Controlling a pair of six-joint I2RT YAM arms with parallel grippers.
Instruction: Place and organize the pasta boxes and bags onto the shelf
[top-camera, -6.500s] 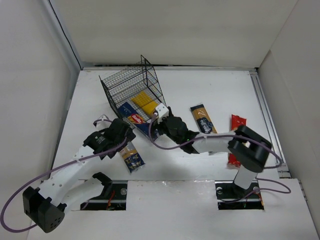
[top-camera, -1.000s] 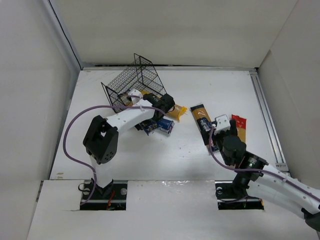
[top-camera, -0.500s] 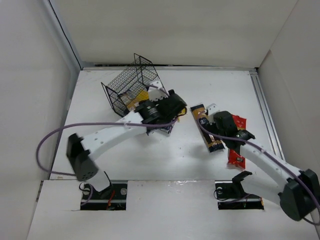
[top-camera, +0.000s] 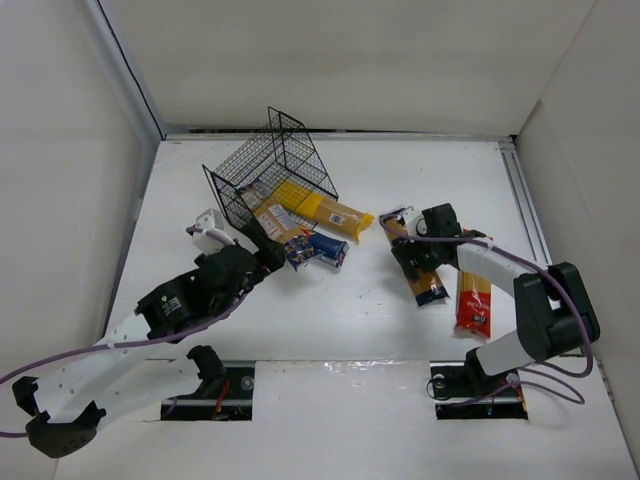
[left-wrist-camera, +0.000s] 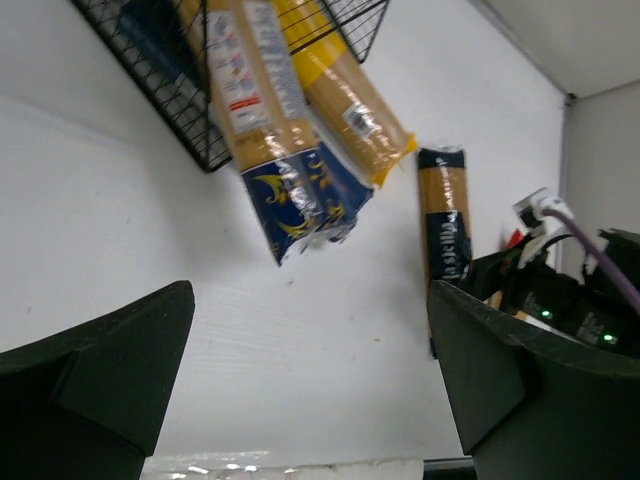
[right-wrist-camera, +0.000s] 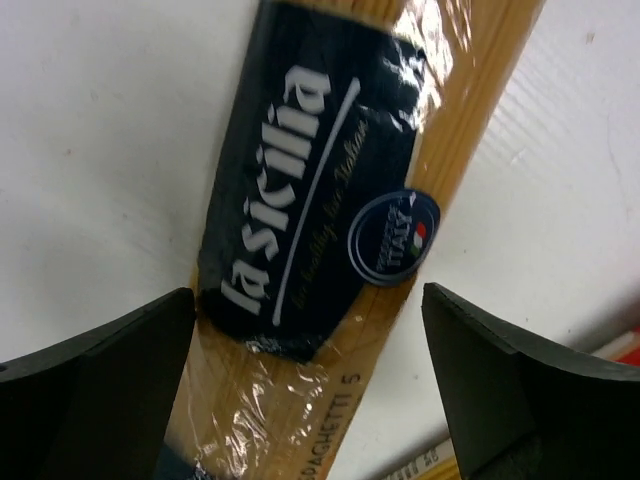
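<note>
The shelf (top-camera: 262, 165), a black wire rack, stands tilted at the back left. A yellow bag (top-camera: 330, 212) and a pack with a dark-blue end (top-camera: 290, 238) stick out of its mouth, with a small dark-blue box (top-camera: 330, 250) beside them. My left gripper (top-camera: 266, 256) is open and empty, just left of these packs (left-wrist-camera: 300, 195). My right gripper (top-camera: 408, 256) is open, its jaws on either side of the orange-brown pack with the dark label (right-wrist-camera: 310, 230), which lies flat on the table. A red-and-yellow spaghetti bag (top-camera: 472, 300) lies to its right.
White walls close in the table on the left, back and right. A metal rail (top-camera: 530, 220) runs along the right side. The near table edge (left-wrist-camera: 300, 467) is some way from the left gripper. The right arm (left-wrist-camera: 560, 295) shows in the left wrist view.
My left gripper has pulled back from the rack's mouth toward the near left, leaving the yellow bag in plain view. My right gripper has shifted slightly along the orange-brown pack.
</note>
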